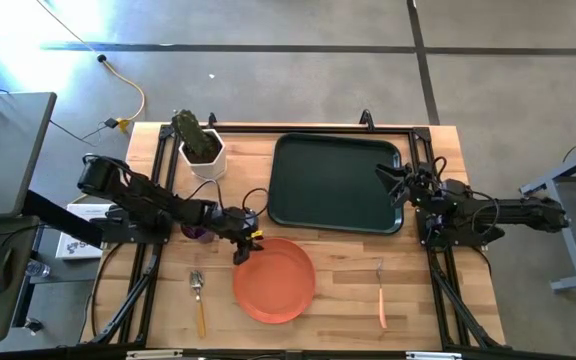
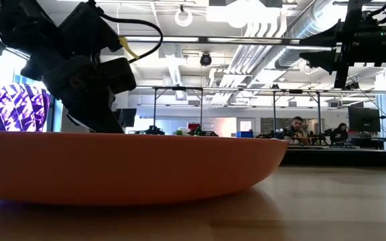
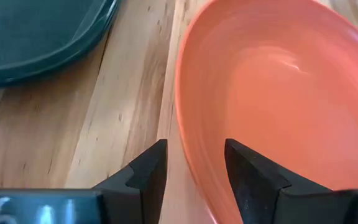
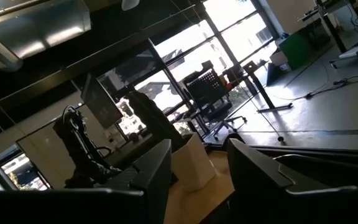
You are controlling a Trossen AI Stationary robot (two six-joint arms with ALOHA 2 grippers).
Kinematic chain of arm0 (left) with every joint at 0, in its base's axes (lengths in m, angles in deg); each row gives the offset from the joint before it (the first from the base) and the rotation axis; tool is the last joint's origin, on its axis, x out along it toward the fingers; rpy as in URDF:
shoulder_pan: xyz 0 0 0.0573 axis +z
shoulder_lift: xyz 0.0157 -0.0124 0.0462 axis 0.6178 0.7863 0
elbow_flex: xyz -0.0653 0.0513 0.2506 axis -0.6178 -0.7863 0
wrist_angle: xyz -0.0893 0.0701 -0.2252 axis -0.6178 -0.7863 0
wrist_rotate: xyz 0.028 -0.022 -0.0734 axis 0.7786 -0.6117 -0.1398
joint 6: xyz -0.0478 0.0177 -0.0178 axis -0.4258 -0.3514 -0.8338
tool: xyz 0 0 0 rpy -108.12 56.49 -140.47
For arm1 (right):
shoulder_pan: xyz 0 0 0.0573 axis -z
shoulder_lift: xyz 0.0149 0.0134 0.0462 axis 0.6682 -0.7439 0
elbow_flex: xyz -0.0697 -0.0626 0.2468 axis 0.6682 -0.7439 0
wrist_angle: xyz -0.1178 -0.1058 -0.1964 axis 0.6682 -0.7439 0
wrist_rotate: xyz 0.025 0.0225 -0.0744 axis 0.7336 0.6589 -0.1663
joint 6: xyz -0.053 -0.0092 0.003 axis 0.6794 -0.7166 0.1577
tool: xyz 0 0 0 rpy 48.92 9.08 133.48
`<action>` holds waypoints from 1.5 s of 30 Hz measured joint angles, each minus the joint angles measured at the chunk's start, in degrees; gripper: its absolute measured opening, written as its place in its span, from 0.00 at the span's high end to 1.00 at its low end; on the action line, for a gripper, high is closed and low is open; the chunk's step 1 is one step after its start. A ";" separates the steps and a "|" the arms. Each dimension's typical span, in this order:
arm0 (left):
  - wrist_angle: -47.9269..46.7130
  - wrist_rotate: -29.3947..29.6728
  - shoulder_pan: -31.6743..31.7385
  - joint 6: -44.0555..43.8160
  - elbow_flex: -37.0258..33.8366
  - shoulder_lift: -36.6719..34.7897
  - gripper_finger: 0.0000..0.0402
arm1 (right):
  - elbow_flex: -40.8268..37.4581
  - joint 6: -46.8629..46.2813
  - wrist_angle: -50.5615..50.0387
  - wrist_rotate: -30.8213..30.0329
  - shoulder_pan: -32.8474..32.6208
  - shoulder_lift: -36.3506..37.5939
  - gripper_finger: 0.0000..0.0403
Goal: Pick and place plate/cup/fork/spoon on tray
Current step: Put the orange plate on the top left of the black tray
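Left gripper jaws apart astride plate rim, right gripper jaws apart

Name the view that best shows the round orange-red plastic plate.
The high view: the whole round orange-red plastic plate shows there. The low view gives its side; the left wrist view its near rim; the right wrist view nothing.

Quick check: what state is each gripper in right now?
Left gripper: open, fingers straddling the plate rim, not yet closed.
Right gripper: open, empty, raised by the tray edge.
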 joint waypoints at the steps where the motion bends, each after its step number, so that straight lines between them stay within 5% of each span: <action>1: 0.67 -0.02 0.00 0.54 0.01 0.57 0.66 | 0.09 0.38 0.40 -0.38 -0.26 0.00 0.63; 11: 1.95 -2.00 0.16 6.31 0.69 2.99 0.97 | 0.20 0.41 0.24 -1.06 -1.38 -3.12 0.63; 20: 0.86 -2.01 2.53 13.18 8.04 1.22 0.99 | 0.27 -4.77 -1.44 -4.05 -2.17 -14.84 0.63; 27: 0.67 2.37 11.32 15.58 15.91 1.22 0.99 | 0.27 -5.92 1.44 -14.46 -6.42 -20.57 0.63; 33: 2.20 4.17 21.80 16.15 20.56 1.63 0.99 | 0.37 3.04 13.95 -13.35 -9.64 -19.98 0.63; 38: 14.39 4.96 27.45 11.60 23.10 8.46 0.99 | 0.76 11.83 24.14 -2.64 -10.24 -18.55 0.63; 45: 17.14 4.55 28.03 6.99 36.39 22.82 0.99 | 6.38 15.69 18.64 -2.65 -10.19 -17.66 0.63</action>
